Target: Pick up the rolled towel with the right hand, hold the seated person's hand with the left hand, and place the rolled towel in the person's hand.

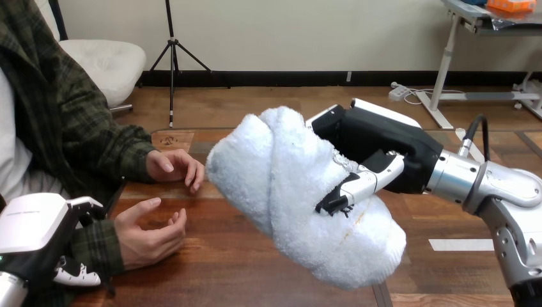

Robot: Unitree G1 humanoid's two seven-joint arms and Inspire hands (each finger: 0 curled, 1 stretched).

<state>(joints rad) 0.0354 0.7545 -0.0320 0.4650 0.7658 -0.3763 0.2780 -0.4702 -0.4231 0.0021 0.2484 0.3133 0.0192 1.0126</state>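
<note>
Rolled towel (287, 192) is held in the air over the middle of the tabletop (243, 268), gripped in the right hand (377, 150) with the thumb across its front. It is judged soft, light, squashy and not slippery, and best gripped round the thick middle so the roll is not loosened. Left hand (32, 224) is curled round the person's forearm (96, 246) at the near left corner. The person's nearer hand (150, 236) lies thumb-up and open. The person's farther hand (176, 167) rests by the left edge and may be brushed.
</note>
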